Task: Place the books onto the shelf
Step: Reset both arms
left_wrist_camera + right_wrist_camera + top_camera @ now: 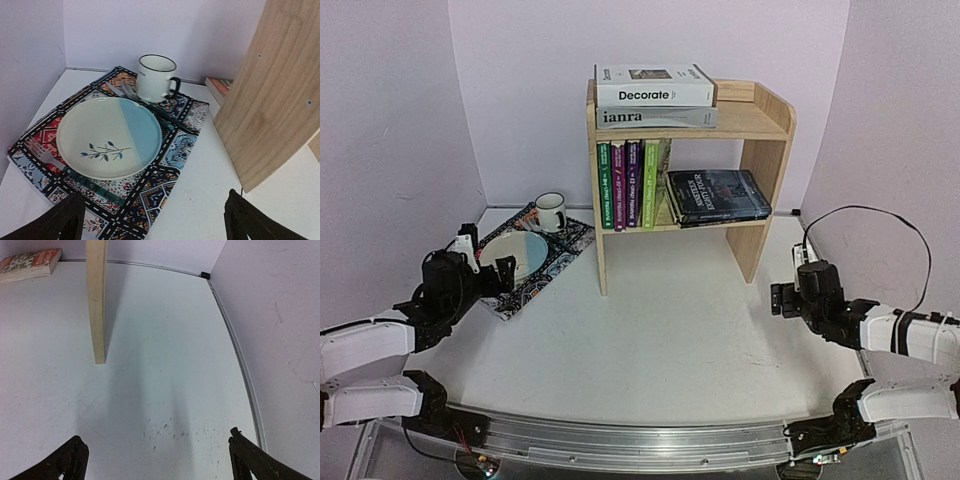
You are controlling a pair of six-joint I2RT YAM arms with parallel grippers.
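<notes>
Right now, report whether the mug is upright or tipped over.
Upright: the mug stands on its base on the patterned mat, rim facing up.

White-shelled arms (365,345) with black joints; a thin black cable (865,207) loops off the right one.

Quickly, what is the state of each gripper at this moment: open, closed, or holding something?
Left gripper: open, holding nothing.
Right gripper: open, holding nothing.
</notes>
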